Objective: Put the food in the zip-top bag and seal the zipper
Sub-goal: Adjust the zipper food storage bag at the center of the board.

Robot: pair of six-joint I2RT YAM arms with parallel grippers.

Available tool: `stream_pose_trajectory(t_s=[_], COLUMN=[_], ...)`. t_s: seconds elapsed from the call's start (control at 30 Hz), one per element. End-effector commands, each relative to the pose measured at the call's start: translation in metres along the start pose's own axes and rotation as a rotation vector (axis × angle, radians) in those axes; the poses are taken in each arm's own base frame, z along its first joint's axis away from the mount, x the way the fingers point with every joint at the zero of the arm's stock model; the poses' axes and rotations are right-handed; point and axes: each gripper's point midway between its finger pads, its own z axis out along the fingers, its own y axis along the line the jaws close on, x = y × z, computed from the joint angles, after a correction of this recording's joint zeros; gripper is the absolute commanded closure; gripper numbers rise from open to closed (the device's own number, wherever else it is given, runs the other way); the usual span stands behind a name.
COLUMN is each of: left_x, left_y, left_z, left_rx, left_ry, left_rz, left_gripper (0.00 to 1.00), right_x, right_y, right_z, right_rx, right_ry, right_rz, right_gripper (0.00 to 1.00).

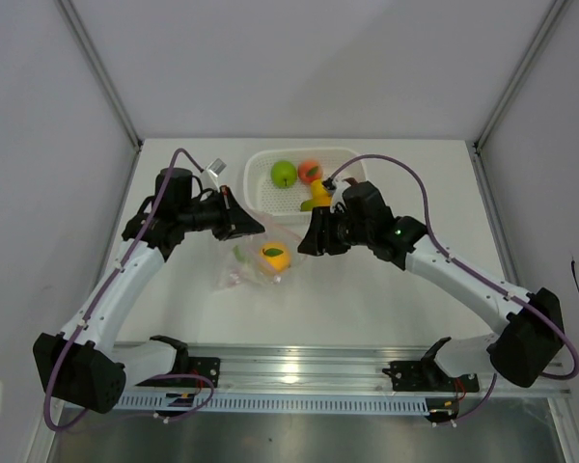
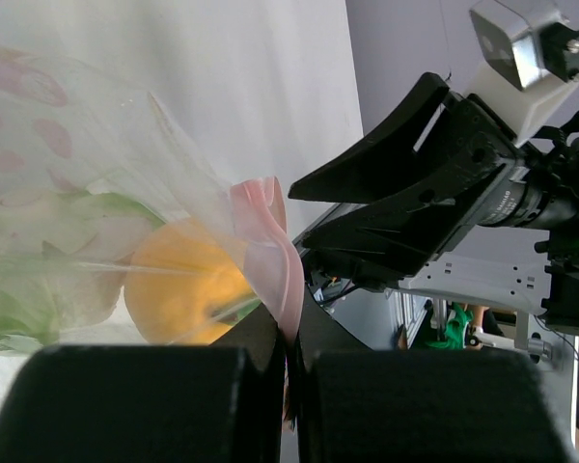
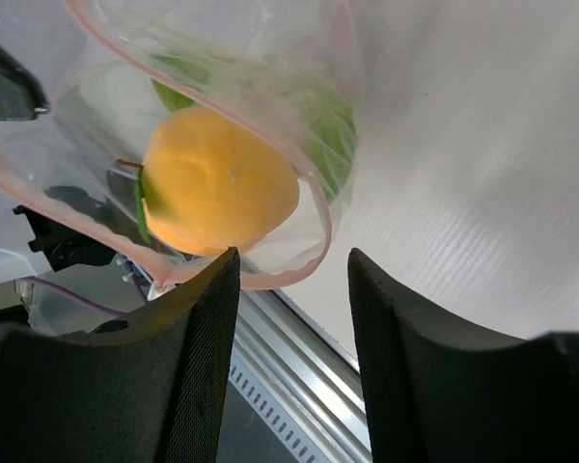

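The clear zip-top bag [image 1: 253, 265] lies at the table's middle, its mouth lifted. Inside it are the orange citrus [image 1: 274, 257] and the white-green leafy vegetable [image 1: 238, 255]. My left gripper [image 1: 258, 225] is shut on the bag's pink zipper strip [image 2: 282, 275], and the citrus [image 2: 179, 289] shows behind it. My right gripper [image 1: 309, 241] is open and empty just outside the bag's mouth. In the right wrist view [image 3: 292, 280] its fingers frame the zipper rim [image 3: 314, 207] and the citrus [image 3: 217, 183]. The green apple [image 1: 284, 174], peach [image 1: 310, 171] and mango [image 1: 318, 198] are in the basket. The dark red apple is there too, partly hidden by my right gripper.
The white perforated basket [image 1: 261, 164] stands at the back centre, partly covered by my right arm. My left wrist camera shows left of it. White walls close in the table on three sides, and a metal rail [image 1: 299, 371] runs along the near edge.
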Motion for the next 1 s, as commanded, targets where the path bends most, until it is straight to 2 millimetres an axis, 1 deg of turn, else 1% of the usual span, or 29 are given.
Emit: stream_pose_trajectory(t_s=[0.0, 0.23, 0.27, 0.33, 0.37, 0.4, 0.43, 0.47, 0.5, 0.53, 0.6, 0.63, 0.67, 0.7, 0.73, 0.83, 0.87, 0.9, 0.93, 0.97], left_x=[-0.010, -0.011, -0.011, -0.012, -0.011, -0.011, -0.010, -0.010, -0.009, -0.009, -0.012, -0.012, -0.018, -0.018, -0.020, -0.022, -0.018, -0.010, -0.007, 0.005], left_y=[-0.023, -0.025, -0.026, -0.026, -0.025, -0.025, -0.023, -0.023, -0.025, -0.028, -0.041, -0.042, -0.054, -0.057, -0.060, -0.049, -0.035, -0.020, -0.011, 0.011], left_z=[-0.010, -0.011, -0.012, -0.012, -0.012, -0.011, -0.011, -0.012, -0.013, -0.015, -0.024, -0.028, -0.036, -0.040, -0.044, -0.045, -0.039, -0.030, -0.022, -0.010], left_rx=[0.057, 0.059, 0.061, 0.059, 0.057, 0.055, 0.050, 0.048, 0.054, 0.060, 0.078, 0.067, 0.076, 0.072, 0.066, 0.007, -0.021, -0.036, -0.042, -0.069], left_ry=[-0.037, -0.040, -0.039, -0.042, -0.041, -0.040, -0.037, -0.035, -0.035, -0.037, -0.067, -0.074, -0.104, -0.120, -0.135, -0.161, -0.143, -0.105, -0.079, -0.040], left_rz=[0.064, 0.070, 0.070, 0.072, 0.075, 0.076, 0.074, 0.075, 0.078, 0.082, 0.114, 0.116, 0.153, 0.167, 0.179, 0.187, 0.163, 0.132, 0.113, 0.068], left_gripper=[0.99, 0.99, 0.99, 0.99, 0.99, 0.99, 0.99, 1.00, 0.99, 0.99, 1.00, 1.00, 1.00, 0.99, 0.99, 0.99, 0.99, 1.00, 0.99, 0.99], right_x=[-0.001, 0.003, 0.002, 0.003, 0.002, 0.001, -0.002, -0.005, -0.010, -0.021, -0.038, -0.055, -0.063, -0.071, -0.083, -0.092, -0.087, -0.082, -0.073, -0.058], right_y=[-0.003, -0.008, -0.007, -0.009, -0.009, -0.008, -0.007, -0.005, 0.002, 0.011, 0.028, 0.046, 0.055, 0.064, 0.079, 0.092, 0.088, 0.081, 0.072, 0.057], right_z=[0.009, 0.030, 0.032, 0.039, 0.042, 0.043, 0.043, 0.042, 0.038, 0.031, 0.018, 0.000, -0.010, -0.020, -0.039, -0.057, -0.053, -0.046, -0.038, -0.019], right_rx=[0.023, 0.012, 0.003, 0.006, 0.004, -0.001, -0.005, -0.011, -0.028, -0.043, -0.064, -0.092, -0.105, -0.119, -0.151, -0.193, -0.189, -0.176, -0.160, -0.130], right_ry=[0.009, 0.029, 0.027, 0.036, 0.035, 0.034, 0.030, 0.025, 0.017, -0.005, -0.057, -0.113, -0.140, -0.171, -0.220, -0.276, -0.260, -0.234, -0.188, -0.125], right_rz=[0.026, 0.048, 0.047, 0.053, 0.050, 0.050, 0.044, 0.020, -0.001, -0.025, -0.108, -0.143, -0.175, -0.190, -0.211, -0.219, -0.210, -0.183, -0.159, -0.131], right_gripper=[0.49, 0.50, 0.56, 0.64, 0.76, 0.83, 0.93, 0.99, 1.00, 1.00, 1.00, 1.00, 1.00, 1.00, 1.00, 1.00, 1.00, 1.00, 1.00, 1.00])
